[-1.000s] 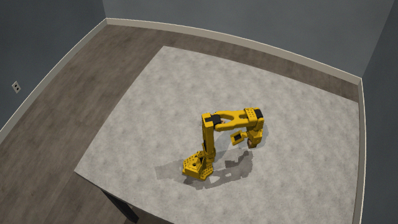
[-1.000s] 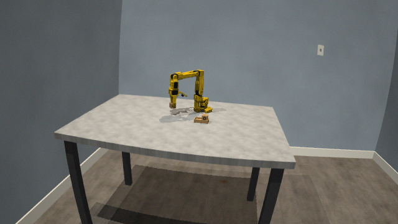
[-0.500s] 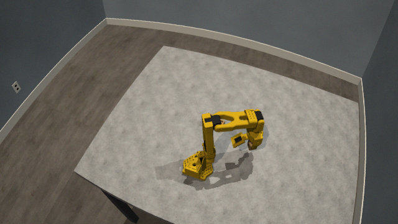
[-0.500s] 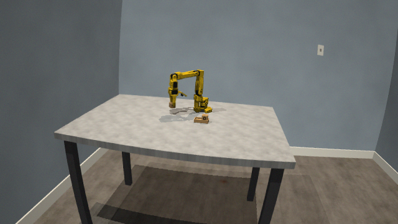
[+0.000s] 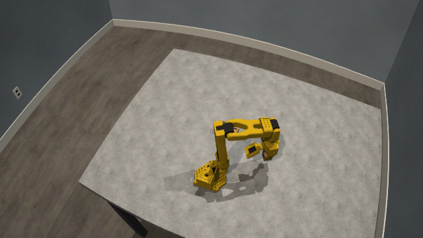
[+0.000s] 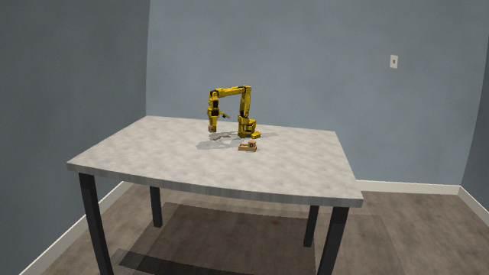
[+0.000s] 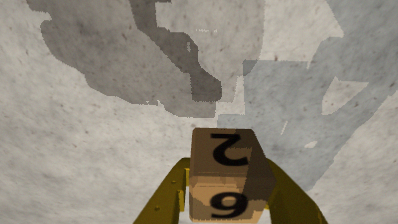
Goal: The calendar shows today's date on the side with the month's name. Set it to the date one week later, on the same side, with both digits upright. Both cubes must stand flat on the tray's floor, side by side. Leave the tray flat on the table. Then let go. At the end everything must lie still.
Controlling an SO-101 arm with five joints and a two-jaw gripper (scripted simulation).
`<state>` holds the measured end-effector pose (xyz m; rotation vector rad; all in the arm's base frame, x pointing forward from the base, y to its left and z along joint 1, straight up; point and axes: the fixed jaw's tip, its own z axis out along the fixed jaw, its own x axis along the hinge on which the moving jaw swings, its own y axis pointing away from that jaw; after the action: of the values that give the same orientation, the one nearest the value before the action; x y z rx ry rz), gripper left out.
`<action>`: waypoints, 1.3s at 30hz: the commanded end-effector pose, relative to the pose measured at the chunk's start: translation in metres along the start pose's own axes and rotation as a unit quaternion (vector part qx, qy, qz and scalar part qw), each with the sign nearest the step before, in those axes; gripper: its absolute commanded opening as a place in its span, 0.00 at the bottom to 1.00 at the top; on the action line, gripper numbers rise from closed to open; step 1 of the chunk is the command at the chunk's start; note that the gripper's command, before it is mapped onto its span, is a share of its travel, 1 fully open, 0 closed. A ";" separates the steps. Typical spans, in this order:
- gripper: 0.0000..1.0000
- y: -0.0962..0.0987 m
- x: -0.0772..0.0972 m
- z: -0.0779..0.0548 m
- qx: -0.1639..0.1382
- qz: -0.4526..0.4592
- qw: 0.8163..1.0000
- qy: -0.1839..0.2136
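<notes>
Blue-gray walls (image 5: 251, 23) (image 6: 267, 50) and a brown floor (image 5: 79, 96) (image 6: 386, 229) surrounded the mottled pale table (image 5: 185, 89) (image 6: 172, 164) in the top view. The yellow arm (image 5: 246, 129) (image 6: 229, 92) reached out from its base and bent down at the far end, where the gripper (image 5: 267, 158) (image 6: 212, 129) (image 7: 229, 190) had a wooden cube (image 5: 265, 156) (image 6: 210, 128) (image 7: 220, 155) at its tips. Only bits of wood showed past the arm's elbow, too covered to read.

From the exterior, the held cube hung above the table, well apart from the small wooden tray (image 6: 244, 148). That tray lay flat on the tabletop, with a second cube (image 6: 251, 144) in its right-hand end as seen there, a dark 0 facing the camera.

At the wrist, the fingers were clamped on opposite sides of the held cube. One face carried a 2, upside down in that view; the neighboring face carried a 6 or a 9, which could not be told apart.
</notes>
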<state>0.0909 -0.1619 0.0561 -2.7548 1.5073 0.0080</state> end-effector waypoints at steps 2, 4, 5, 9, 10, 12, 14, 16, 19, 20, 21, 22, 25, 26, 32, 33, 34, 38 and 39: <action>0.00 0.002 0.003 -0.007 0.000 -0.001 1.000 0.024; 0.00 0.002 0.003 -0.007 0.000 -0.001 1.000 0.024; 0.00 0.002 0.003 -0.007 0.000 -0.001 1.000 0.024; 0.00 0.002 0.003 -0.007 0.000 -0.001 1.000 0.024; 0.00 0.002 0.003 -0.007 0.000 -0.001 1.000 0.024; 0.00 0.002 0.003 -0.006 0.000 -0.001 1.000 0.024; 0.00 0.002 0.004 -0.006 0.000 -0.001 1.000 0.024; 0.00 0.002 0.004 -0.004 0.000 -0.001 1.000 0.024; 0.00 0.002 0.004 -0.002 0.000 -0.001 1.000 0.024; 0.00 0.002 0.004 -0.002 0.000 -0.001 1.000 0.024; 0.00 0.002 0.004 -0.001 0.000 -0.001 1.000 0.024; 0.00 0.002 0.004 -0.001 0.000 -0.001 1.000 0.024; 0.00 0.002 0.004 -0.001 0.000 -0.001 1.000 0.024; 0.00 0.002 0.004 -0.001 0.000 -0.001 1.000 0.024; 0.00 0.002 0.004 0.001 0.000 -0.001 1.000 0.024; 0.00 0.002 0.004 0.002 0.000 -0.001 1.000 0.024; 0.00 0.002 0.004 0.003 0.000 -0.001 1.000 0.024; 0.00 0.002 0.004 0.005 0.000 -0.001 1.000 0.024; 0.00 0.002 0.004 0.005 0.000 -0.001 1.000 0.024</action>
<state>0.0911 -0.1623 0.0472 -2.7607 1.5096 -0.0092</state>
